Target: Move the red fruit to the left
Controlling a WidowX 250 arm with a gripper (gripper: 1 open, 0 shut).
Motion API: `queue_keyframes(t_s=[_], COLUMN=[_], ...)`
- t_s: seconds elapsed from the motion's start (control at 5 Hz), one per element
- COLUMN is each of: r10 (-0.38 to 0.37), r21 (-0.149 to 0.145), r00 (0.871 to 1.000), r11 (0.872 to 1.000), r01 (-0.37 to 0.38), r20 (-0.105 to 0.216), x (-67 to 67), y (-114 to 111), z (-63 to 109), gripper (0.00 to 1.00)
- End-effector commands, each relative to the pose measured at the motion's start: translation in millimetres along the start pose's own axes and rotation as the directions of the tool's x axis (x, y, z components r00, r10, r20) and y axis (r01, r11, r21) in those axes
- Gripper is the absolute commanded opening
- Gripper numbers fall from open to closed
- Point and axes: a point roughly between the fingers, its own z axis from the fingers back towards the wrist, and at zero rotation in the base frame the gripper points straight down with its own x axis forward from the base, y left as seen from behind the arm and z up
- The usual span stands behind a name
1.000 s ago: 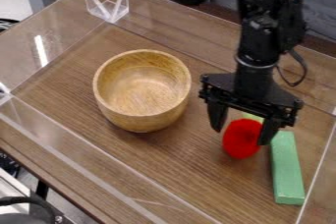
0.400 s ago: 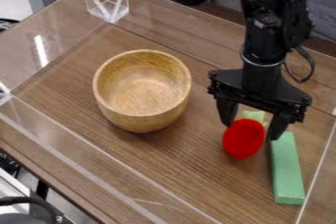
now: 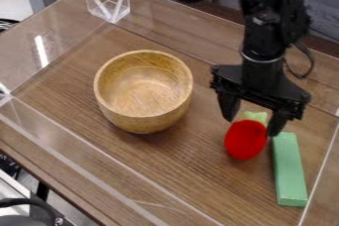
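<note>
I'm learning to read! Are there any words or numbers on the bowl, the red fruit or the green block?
None: no words, numbers or signs show on the wooden bowl, the red fruit, the green block or the table.

Bright, even overhead light, small soft picture. White glare streaks on the clear acrylic walls [image 3: 54,47] at left and far. Soft shadow under the wooden bowl [image 3: 143,91] on the near side. Black arm [image 3: 272,22] detail lost in darkness; edges slightly blurred.

Matt red fruit [image 3: 244,139], smooth wooden bowl [image 3: 143,91], matt green block [image 3: 287,169], wood-grain table [image 3: 79,131]
</note>
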Motion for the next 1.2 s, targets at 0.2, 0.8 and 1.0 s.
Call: queue_keyframes(t_s=[0.2,0.8,1.0], r10=[-0.012,-0.041,-0.083], r21=[-0.007,-0.001,-0.004], r00=[1.0,0.998,0.996], r11=[1.0,0.999,0.997], r01=[0.012,0.041,0.083], r20=[0.021,0.04,0.046], x=[4.6,1.8,6.0], y=[-11,-9,-18], z=[7.1,3.7,6.3], gripper=[1.0,1.0,1.0])
